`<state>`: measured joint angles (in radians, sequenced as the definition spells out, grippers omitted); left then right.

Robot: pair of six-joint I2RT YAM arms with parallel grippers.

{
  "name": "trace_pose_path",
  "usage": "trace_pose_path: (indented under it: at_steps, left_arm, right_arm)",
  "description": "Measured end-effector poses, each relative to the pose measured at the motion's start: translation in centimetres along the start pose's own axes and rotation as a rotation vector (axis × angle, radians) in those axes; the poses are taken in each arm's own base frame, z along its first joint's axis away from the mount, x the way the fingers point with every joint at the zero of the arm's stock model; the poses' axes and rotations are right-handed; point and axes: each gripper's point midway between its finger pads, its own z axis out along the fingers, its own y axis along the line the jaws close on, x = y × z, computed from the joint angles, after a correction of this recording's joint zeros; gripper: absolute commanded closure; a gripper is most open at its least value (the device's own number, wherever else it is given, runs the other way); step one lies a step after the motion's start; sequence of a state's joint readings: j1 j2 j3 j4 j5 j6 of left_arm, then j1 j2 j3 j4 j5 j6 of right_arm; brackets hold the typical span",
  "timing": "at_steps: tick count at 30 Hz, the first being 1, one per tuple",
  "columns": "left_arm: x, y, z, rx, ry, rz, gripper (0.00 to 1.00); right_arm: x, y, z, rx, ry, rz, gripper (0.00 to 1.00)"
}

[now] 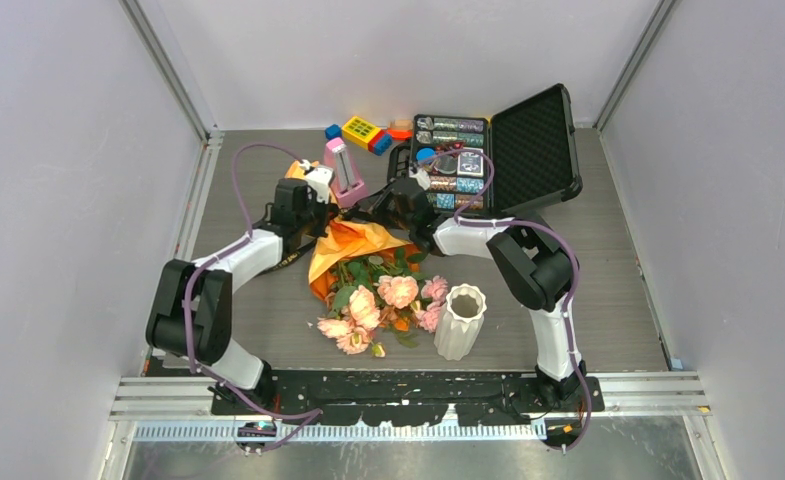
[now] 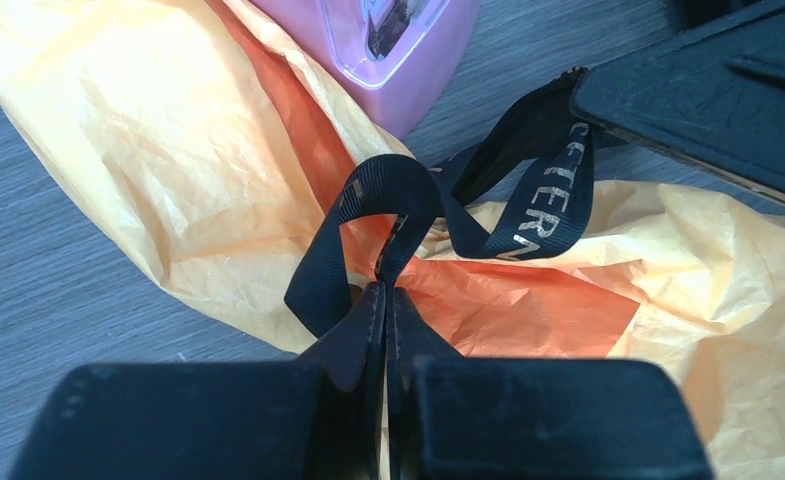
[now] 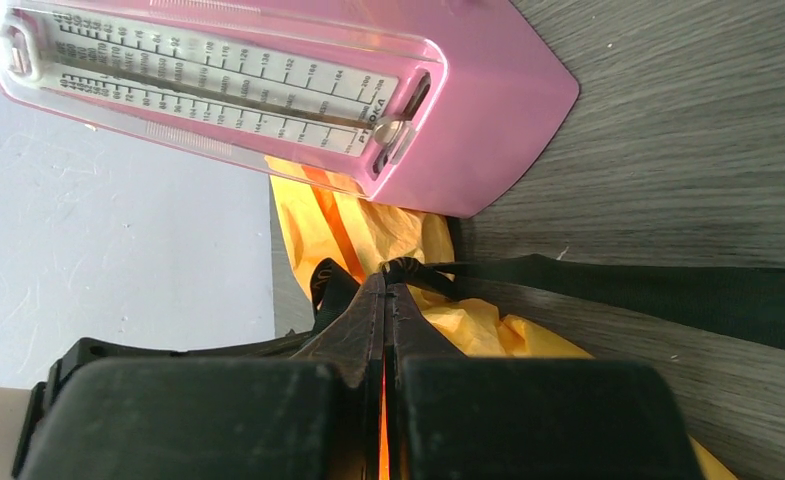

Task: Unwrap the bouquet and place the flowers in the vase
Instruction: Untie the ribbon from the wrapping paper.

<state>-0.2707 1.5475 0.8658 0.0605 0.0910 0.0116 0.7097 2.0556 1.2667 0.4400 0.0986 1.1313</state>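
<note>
Pale lilac walls box in a grey wood-grain counter (image 1: 608, 270), and the bouquet of pink and peach artificial roses (image 1: 378, 300) lies across its middle, blooms behind both tools and towards the arm bases. The crinkled orange wrapping paper (image 2: 148, 150) spreads directly beneath my left tool (image 2: 386, 290), which is clamped fully closed on a loop of the woven black ribbon (image 2: 368, 195). My right tool (image 3: 386, 285) is shut too, its tips at the knot on the ribbon, with a sliver of orange showing between them. I judge the ribbon soft, flat and grippy, best pulled by loop or tail away from the knot. The paper looks thin and would tear if dragged. The flowers should be light, so I would take them by the stems. The white ribbed vase (image 1: 460, 320) stands well behind the right tool, and I judge it could tip. Metallic lettering on the ribbon reads partly "ETERN". The pink metronome-shaped object (image 3: 448, 120) just ahead carries a numbered scale, and its small word is illegible.
</note>
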Motion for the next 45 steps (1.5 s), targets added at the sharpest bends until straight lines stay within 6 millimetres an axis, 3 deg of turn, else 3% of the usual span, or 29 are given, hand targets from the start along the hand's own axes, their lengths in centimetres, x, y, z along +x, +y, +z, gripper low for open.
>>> trace_pose_path:
  at_steps: [6, 12, 19, 29, 36, 40, 45]
  left_arm:
    - [-1.2, -0.1, -1.7, -0.012, -0.041, -0.042, 1.00]
    - [-1.7, 0.1, -4.0, -0.048, -0.081, -0.121, 1.00]
    - [1.5, 0.6, -4.7, -0.077, -0.005, -0.239, 1.00]
    - [6.5, 3.8, -6.2, -0.144, 0.028, -0.608, 1.00]
    - [7.8, 3.7, -6.2, -0.085, 0.046, -0.773, 0.72]
    - [7.4, 3.4, -6.3, -0.057, 0.038, -0.779, 0.61]
    - [5.5, 3.1, -7.8, -0.032, -0.024, -0.744, 0.53]
  right_arm:
    - [-0.2, -0.9, 0.0, 0.017, -0.004, 0.002, 1.00]
    - [-0.2, -3.9, -0.4, 0.085, -0.029, -0.007, 1.00]
    - [-0.5, -6.8, -1.0, 0.156, -0.052, -0.023, 1.00]
    - [-1.1, -8.4, -1.6, 0.185, -0.063, -0.044, 0.98]
    - [-1.8, -8.0, -2.5, 0.164, -0.042, -0.103, 0.77]
    - [-3.6, -7.6, -3.4, 0.146, -0.033, -0.162, 0.62]
    - [-4.8, -6.4, -4.8, 0.128, 0.009, -0.273, 0.53]
